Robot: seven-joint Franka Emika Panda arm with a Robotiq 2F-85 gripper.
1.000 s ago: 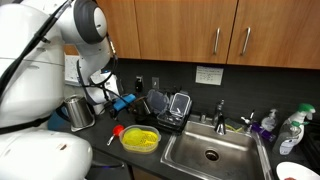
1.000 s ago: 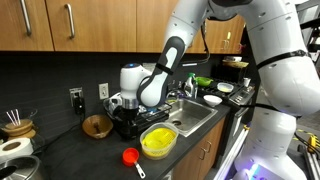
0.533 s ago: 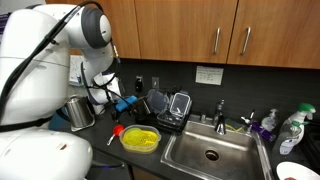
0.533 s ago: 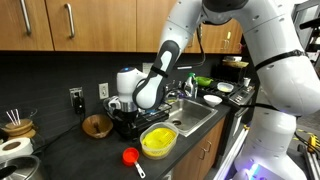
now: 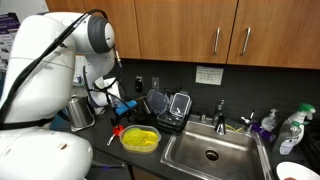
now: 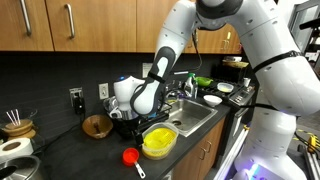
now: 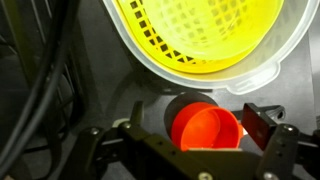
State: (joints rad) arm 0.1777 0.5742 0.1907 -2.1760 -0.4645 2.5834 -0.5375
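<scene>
The gripper [image 7: 198,130] hangs with its two fingers spread wide, one on each side of a single red cup [image 7: 207,128]. The cup stands on the dark counter [image 7: 110,90], and the wrist view does not show whether either finger touches it. Just beside the cup sits one yellow colander [image 7: 200,30] nested in one white bowl [image 7: 262,72], and in an exterior view one sink [image 5: 210,152] lies next to them.

The yellow strainer [image 7: 210,30] is made of smooth, slightly glossy plastic, the white bowl [image 7: 255,80] of translucent plastic. The red cup [image 7: 207,128] is seen as shiny plastic. The table [image 7: 135,95] is finished dark and matt. The sink [image 5: 188,152] and the pitcher [image 5: 80,112] are made of bright metal; the cabinets [image 5: 170,25] are faced with smooth wood.
</scene>
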